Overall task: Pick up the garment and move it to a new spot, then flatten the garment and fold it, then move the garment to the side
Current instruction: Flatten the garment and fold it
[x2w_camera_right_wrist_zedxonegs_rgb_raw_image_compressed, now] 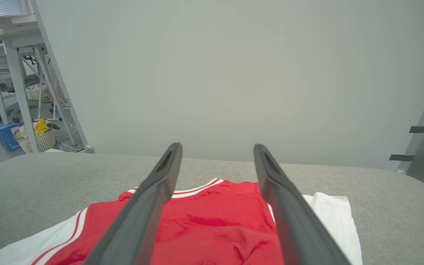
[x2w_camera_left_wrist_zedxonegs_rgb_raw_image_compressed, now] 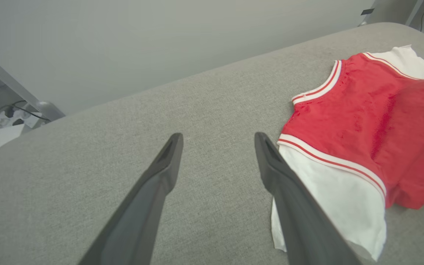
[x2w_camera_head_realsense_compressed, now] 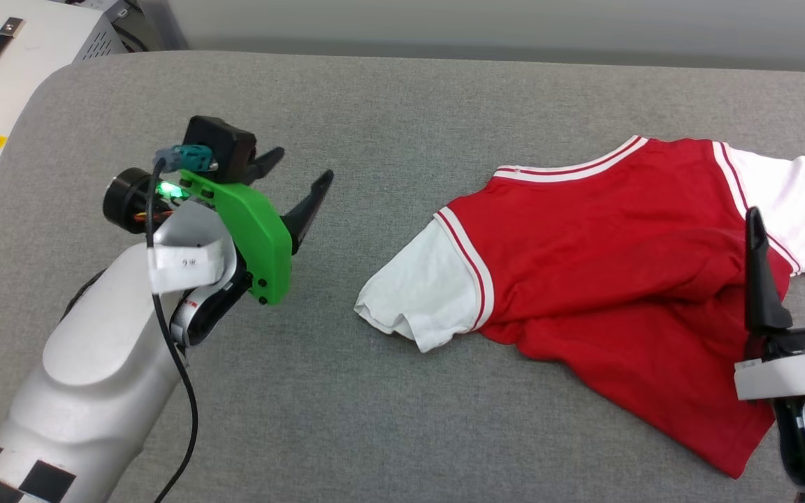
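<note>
My left gripper (x2w_camera_left_wrist_zedxonegs_rgb_raw_image_compressed: 218, 136) hovers with both dark fingers spread apart above the grey fabric-covered table (x2w_camera_left_wrist_zedxonegs_rgb_raw_image_compressed: 87, 176). The soft red T-shirt with white, stripe-edged sleeves (x2w_camera_left_wrist_zedxonegs_rgb_raw_image_compressed: 363, 110) lies rumpled to my right, one sleeve beside my right finger.

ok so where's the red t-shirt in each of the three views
Head view: the garment lies right of centre on the grey surface, reaching the right edge.
Left wrist view: the garment is at the right side, running off the edge.
Right wrist view: the garment is at bottom centre, seen between the open jaws of the right gripper.
Shared landmark: the striped collar.
</note>
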Motion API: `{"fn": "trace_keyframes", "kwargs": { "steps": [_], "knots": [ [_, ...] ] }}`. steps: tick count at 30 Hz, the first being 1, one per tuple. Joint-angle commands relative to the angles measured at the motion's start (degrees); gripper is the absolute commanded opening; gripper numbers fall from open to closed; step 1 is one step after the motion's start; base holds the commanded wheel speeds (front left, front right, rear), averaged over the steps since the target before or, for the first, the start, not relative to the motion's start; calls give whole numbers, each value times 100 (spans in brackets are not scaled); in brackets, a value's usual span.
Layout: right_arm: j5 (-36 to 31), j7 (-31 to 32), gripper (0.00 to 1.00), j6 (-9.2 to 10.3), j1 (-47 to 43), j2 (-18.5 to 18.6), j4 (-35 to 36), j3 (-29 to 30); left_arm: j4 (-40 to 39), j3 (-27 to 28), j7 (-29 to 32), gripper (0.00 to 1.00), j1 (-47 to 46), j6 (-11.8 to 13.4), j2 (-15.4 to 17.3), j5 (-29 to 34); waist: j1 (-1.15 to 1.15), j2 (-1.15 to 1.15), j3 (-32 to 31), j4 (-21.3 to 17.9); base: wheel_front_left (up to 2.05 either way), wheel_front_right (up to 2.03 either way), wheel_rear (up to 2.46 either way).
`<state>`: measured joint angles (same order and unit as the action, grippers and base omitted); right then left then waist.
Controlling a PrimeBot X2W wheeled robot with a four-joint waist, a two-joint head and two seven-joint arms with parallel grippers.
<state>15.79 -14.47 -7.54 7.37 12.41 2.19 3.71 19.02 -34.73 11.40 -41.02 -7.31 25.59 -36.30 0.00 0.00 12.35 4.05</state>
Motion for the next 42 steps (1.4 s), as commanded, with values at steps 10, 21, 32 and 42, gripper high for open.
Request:
{"fn": "trace_keyframes", "kwargs": {
  "steps": [10, 21, 32, 42],
  "knots": [
    [-278, -47, 100, 5, -270, -142, 102, -331, 43, -1781, 2068, 100, -985, -17, 392, -1600, 0, 0, 171, -213, 0, 0, 0],
    [-466, -51, 100, 5, 89, -203, 50, -552, 606, -3143, 2373, 100, -1382, -17, 256, -1870, 0, 0, 500, -470, 0, 0, 0],
    [-577, -52, 100, 5, 169, -291, 35, -517, 676, -3808, 1996, 0, -1395, -17, 361, -1902, 0, 0, 575, -506, 0, 0, 0],
    [-642, -52, 100, 5, 28, -352, 127, -367, 443, -3391, 1124, 0, -2197, -17, 926, -2387, 0, 0, 490, -342, 0, 0, 0]
  ]
}}
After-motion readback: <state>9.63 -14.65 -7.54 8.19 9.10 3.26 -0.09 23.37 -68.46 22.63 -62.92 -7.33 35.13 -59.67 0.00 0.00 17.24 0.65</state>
